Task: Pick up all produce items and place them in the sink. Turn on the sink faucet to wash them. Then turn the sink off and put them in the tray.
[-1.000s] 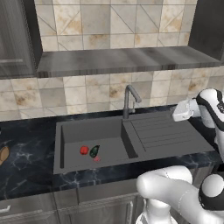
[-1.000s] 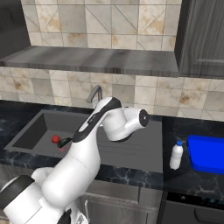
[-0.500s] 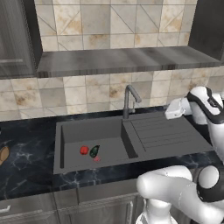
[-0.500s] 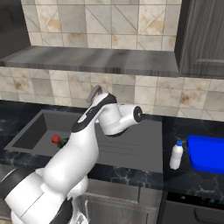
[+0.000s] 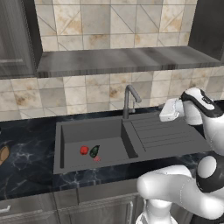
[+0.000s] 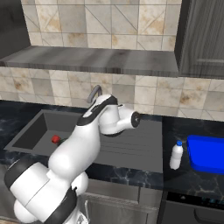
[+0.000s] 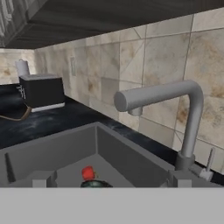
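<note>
Worktop (image 5: 30,162) of black marbled stone runs nearest you in the left base view, with the dark grey matte rectangular sink (image 5: 74,131) sunk into it. On the basin floor you see the bright red round ball (image 5: 84,150) and, just beside it on the side nearer the ribbed drainboard (image 5: 164,133), the dark green-black oval (image 5: 94,151); a small red drain mark (image 5: 97,159) lies close in front of them. In the hand view the same red ball (image 7: 88,173) sits low in the basin, with the dark oval (image 7: 94,184) partly cut off beneath it.

Your claw (image 7: 109,180) hangs over the drainboard side, its jaws spread wide with nothing between them. In the right base view your own white arm stands in front of the basin and covers much of it, leaving the red ball (image 6: 56,139) showing at its left.

Past the basin, at the back rim, rises the tall slim dark grey metal faucet (image 5: 130,99), its spout bent over the basin. Its small side lever (image 7: 210,159) stands at the base.

Off to the side on the worktop, you have a small white rounded bottle (image 6: 176,155) just beside the bright blue shallow rectangular tray (image 6: 208,154). At the far left a tan-brown oblong item (image 5: 3,154) lies at the picture's edge.
</note>
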